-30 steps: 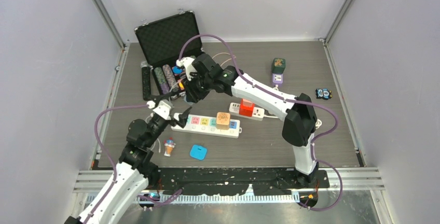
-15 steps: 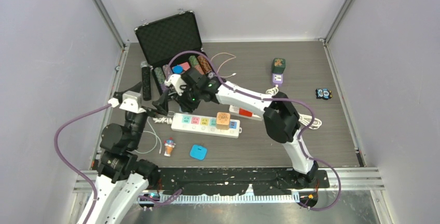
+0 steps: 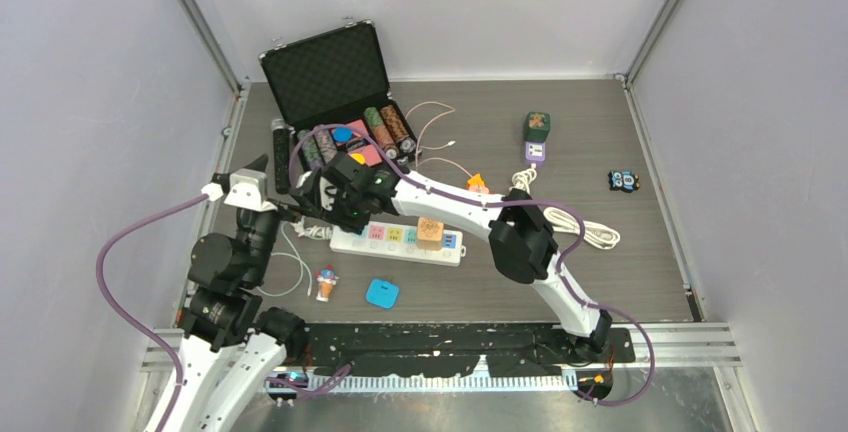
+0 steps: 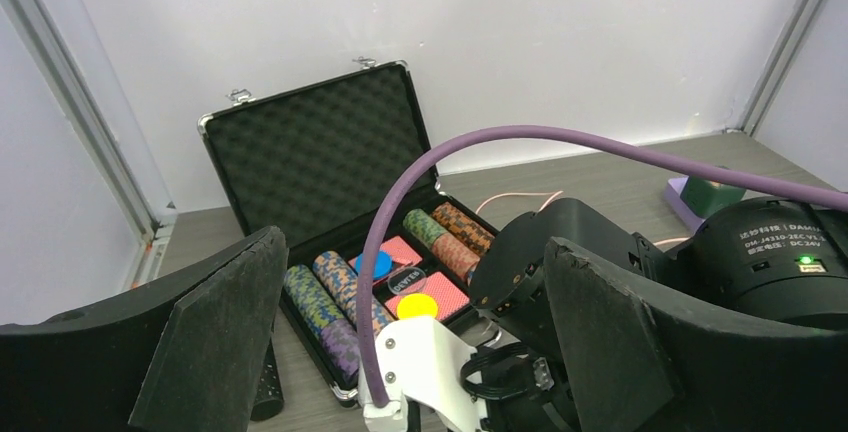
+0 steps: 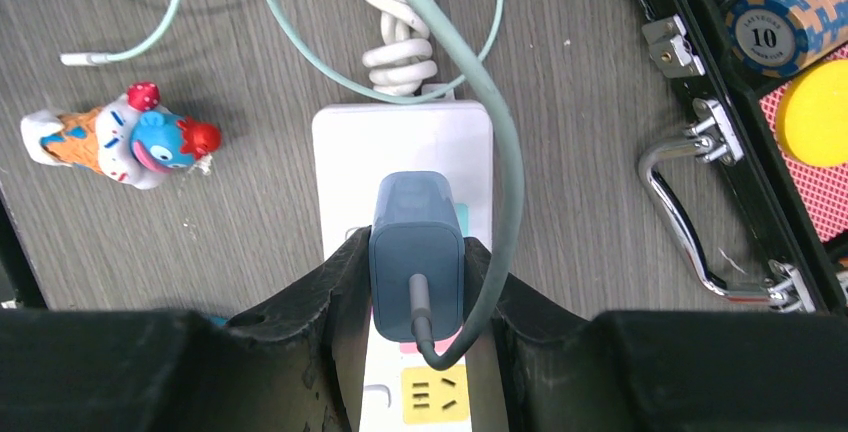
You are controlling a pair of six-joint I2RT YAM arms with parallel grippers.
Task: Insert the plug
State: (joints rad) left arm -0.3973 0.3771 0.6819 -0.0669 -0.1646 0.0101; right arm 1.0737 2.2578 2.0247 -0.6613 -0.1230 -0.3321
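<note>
A grey wood-grain table (image 3: 640, 252) sits between pale walls. At its far side a black case (image 3: 325, 72) stands with the lid up, its tray holding rows of poker chips (image 3: 385, 127) and a yellow disc (image 5: 815, 112). The right arm reaches low across to the left. The right gripper (image 5: 417, 287) clamps the blue-grey plug (image 5: 415, 237) between its fingers, directly over the white power strip (image 5: 400, 137); the pins are hidden. The left arm is folded upward, and the left gripper (image 4: 412, 252) is spread wide and empty, with the case beyond its fingertips.
</note>
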